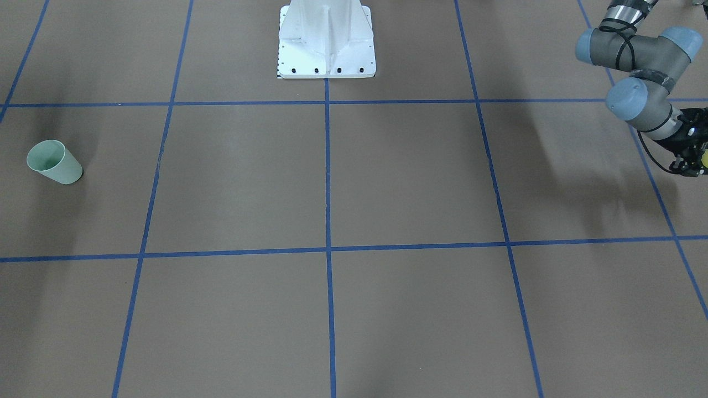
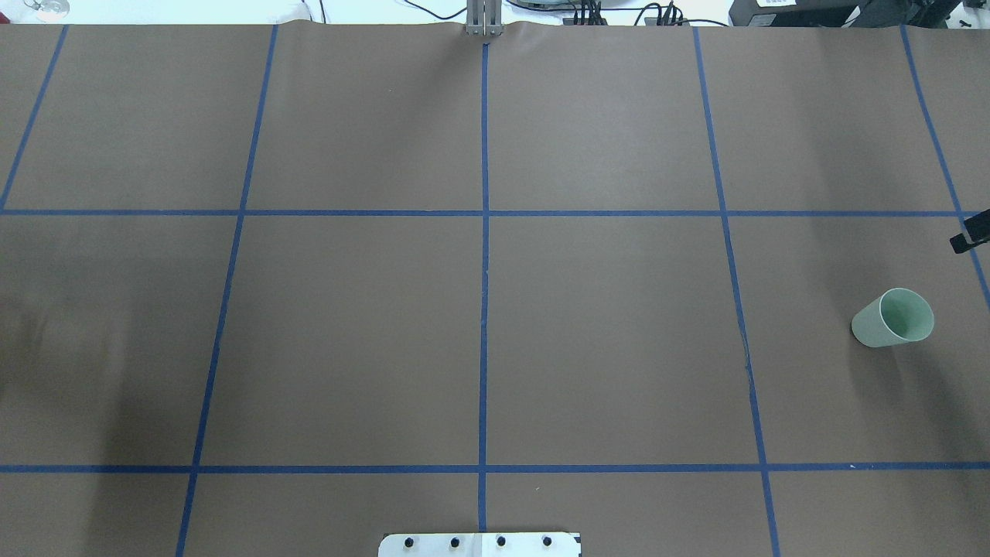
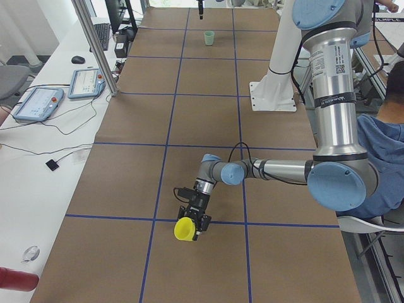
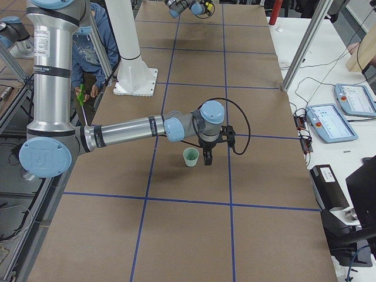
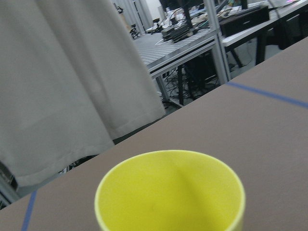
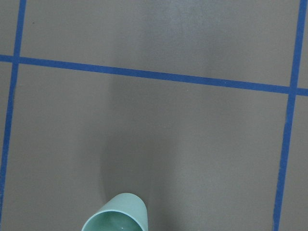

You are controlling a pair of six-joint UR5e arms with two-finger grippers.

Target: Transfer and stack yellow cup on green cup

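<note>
A: left side pose?
B: left arm (image 3: 278, 169) forearm stretched low and level, wrist bent down; left gripper (image 3: 194, 222) clamped on the yellow cup (image 3: 184, 230); cup tilted, over a blue tape line (image 3: 271, 224) near the left end of the table (image 3: 208, 120).
A: right?
B: right arm (image 4: 129, 130) forearm level; right gripper (image 4: 206, 160) points down just beside the green cup (image 4: 190, 156); fingers wide open; cup upright near the right end.
A: room?
B: cups well apart, most of the table length between them; white base plate (image 1: 326, 55) at the robot-side edge, mid-span.
</note>
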